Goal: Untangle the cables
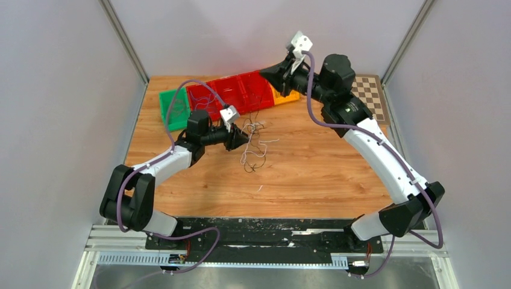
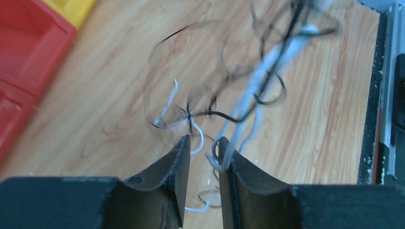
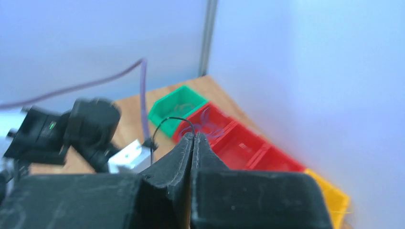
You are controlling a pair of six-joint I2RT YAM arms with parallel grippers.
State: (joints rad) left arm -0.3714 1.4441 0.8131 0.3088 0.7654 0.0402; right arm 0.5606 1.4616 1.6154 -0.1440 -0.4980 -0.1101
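The cables (image 1: 255,142) lie in a loose tangle of thin black and white wires on the wooden table (image 1: 313,174). My left gripper (image 1: 243,137) sits at the tangle's left edge. In the left wrist view its jaws stand apart (image 2: 203,141), and a white wire (image 2: 267,71) drapes over the right finger's tip (image 2: 228,149); black loops (image 2: 224,114) lie just beyond. My right gripper (image 1: 266,71) is raised above the bins, shut (image 3: 193,136) on a thin black wire (image 3: 167,120) that arcs out of its fingertips to the left.
A row of bins stands at the table's back: green (image 1: 175,108), red (image 1: 232,90) and yellow (image 1: 286,96). Thin purple wires lie in a red bin (image 3: 210,121). A chessboard (image 1: 369,90) sits at the back right. Walls enclose the table.
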